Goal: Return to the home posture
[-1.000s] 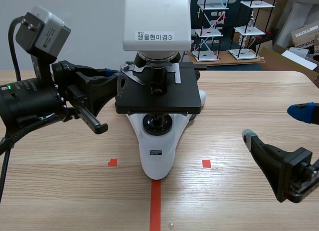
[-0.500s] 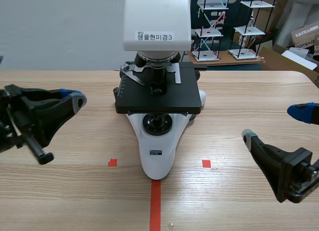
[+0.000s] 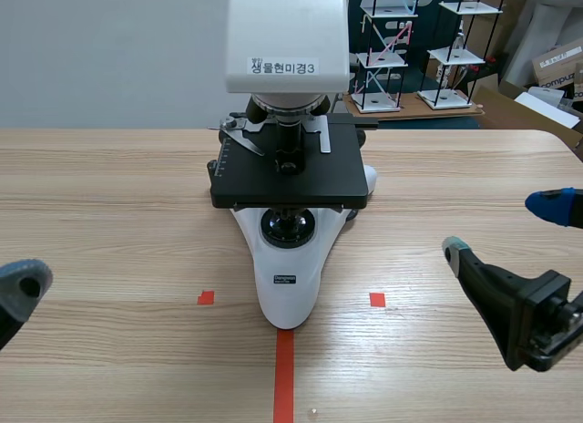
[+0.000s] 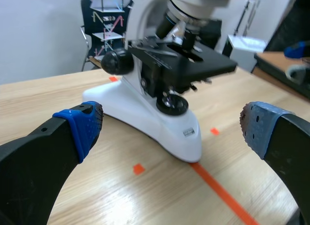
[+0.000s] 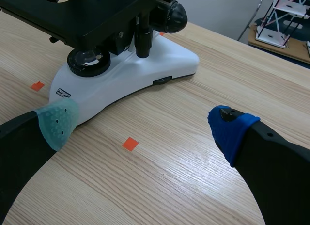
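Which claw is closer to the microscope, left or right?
Right. The right claw stands open close beside the base of the microscope, apart from it; the left claw, also open, is farther off on the other side.

I counted one microscope point(image 3: 288, 168) on one table point(image 3: 455, 168). Grippers: two, the left gripper point(image 4: 172, 123) and the right gripper point(image 5: 143, 125). Tape squares point(image 3: 206, 298): more than two; tape line point(image 3: 284, 377): one.

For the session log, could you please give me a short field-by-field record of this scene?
object: white-and-black microscope, upright at mid-table
surface: light wooden table
left gripper: open, empty, low at the robot's left, apart from the microscope
right gripper: open, empty, low at the robot's right, apart from the microscope
marks: orange-red tape line running from the microscope's base toward the robot
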